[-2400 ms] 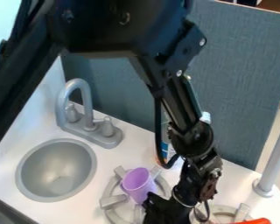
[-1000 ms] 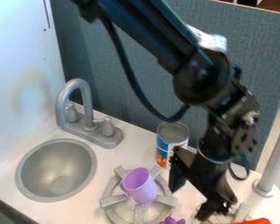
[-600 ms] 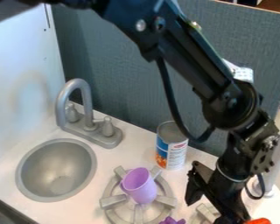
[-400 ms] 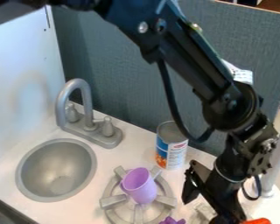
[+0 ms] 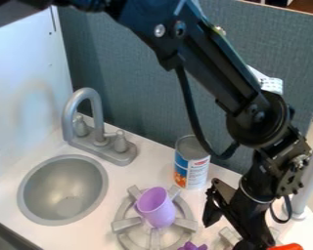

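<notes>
We record the end effector [image 5: 227,235] released, fingers spread, low over the bench [image 5: 143,173]. We find the orange item [image 5: 287,247] close by it at the view's bottom edge, and the purple cup [image 5: 156,209] on a burner [image 5: 125,224], apart from it.

1 camera; above counter [image 5: 146,170], fairly close; slants down toward blue-grey back panel [image 5: 136,105]
</notes>
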